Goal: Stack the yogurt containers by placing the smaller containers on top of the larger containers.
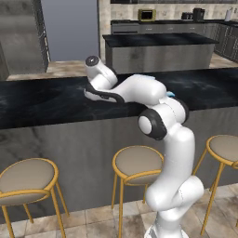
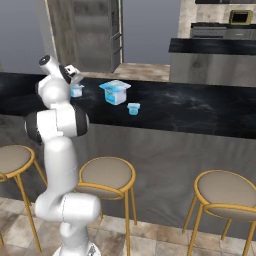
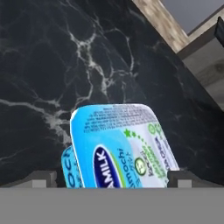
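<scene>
Gripper [image 3: 109, 181] sits right over medium yogurt cup [image 3: 120, 146] on black marble counter [image 3: 52, 65]; jaws spread wide either side of its lid, not yet gripping. Biggest cup [image 2: 115, 92] & tiny cup [image 2: 133, 108] stand near each other further along counter.

The lid of the yogurt container [image 3: 120, 146] in the hand view carries a dark blue oval with white letters reading "MILK", seemingly the end of a longer word. Dark print beside it reads roughly "amochi". Fine lines of small print near the lid's far edge are too blurred to read.
</scene>
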Motion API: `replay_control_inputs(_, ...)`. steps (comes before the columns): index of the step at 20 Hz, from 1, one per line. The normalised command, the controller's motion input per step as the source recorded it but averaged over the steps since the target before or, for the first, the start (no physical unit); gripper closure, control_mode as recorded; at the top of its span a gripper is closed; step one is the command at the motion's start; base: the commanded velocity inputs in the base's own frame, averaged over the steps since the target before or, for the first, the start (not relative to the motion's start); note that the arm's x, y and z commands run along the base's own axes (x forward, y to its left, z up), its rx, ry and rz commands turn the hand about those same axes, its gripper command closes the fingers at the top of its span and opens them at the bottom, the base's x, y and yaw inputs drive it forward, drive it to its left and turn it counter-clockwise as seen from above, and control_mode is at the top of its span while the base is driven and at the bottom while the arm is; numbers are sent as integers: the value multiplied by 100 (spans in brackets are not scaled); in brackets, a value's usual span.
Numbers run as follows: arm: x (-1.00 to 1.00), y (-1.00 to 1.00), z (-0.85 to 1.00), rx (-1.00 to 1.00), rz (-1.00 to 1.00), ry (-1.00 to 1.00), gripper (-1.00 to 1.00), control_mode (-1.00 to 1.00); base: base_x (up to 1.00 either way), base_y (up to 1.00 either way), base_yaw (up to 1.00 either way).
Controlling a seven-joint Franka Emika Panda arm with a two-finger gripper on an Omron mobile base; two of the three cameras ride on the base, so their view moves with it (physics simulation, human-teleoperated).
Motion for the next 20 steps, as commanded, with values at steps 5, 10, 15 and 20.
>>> replay_control_inputs(5,25,1,-8,-4,0,2,100,-100,0,0,0)
replay_control_inputs(10,6,0,-16,-4,0,0,100,-100,0,0,0)
replay_control_inputs(15,0,0,-19,-8,0,0,100,-100,0,0,0)
replay_control_inputs(20,0,0,-8,-13,0,0,100,-100,0,0,0)
